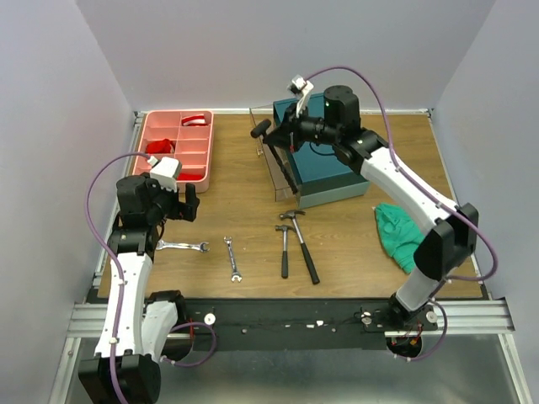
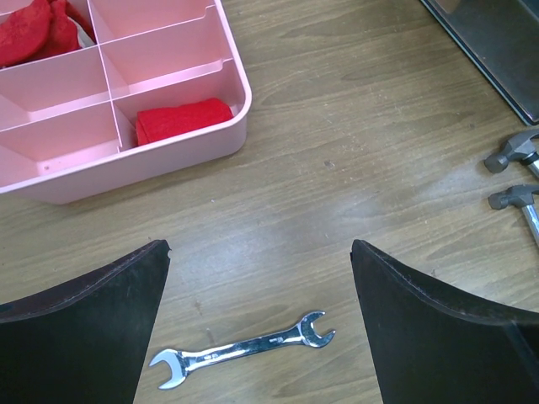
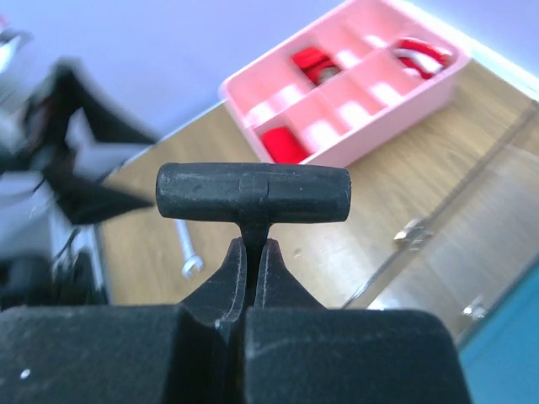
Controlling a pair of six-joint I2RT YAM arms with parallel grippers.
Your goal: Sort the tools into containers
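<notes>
My right gripper (image 1: 274, 136) is shut on the all-black hammer (image 1: 260, 129) just below its head and holds it in the air over the clear tray (image 1: 271, 168) beside the teal box (image 1: 330, 160). The right wrist view shows the hammer head (image 3: 253, 192) crosswise above my closed gripper (image 3: 253, 249). My left gripper (image 1: 189, 203) is open and empty, hovering above a silver wrench (image 1: 182, 246), which lies between my fingers in the left wrist view (image 2: 244, 349). A second wrench (image 1: 232, 258) and two claw hammers (image 1: 285, 244) (image 1: 304, 246) lie on the table. The pink divided tray (image 1: 173, 177) sits at the back left.
A green cloth (image 1: 400, 236) lies at the right of the table. The pink tray (image 2: 168, 160) holds red items (image 2: 181, 118) in some compartments. The claw hammer heads (image 2: 512, 153) show at the right edge of the left wrist view.
</notes>
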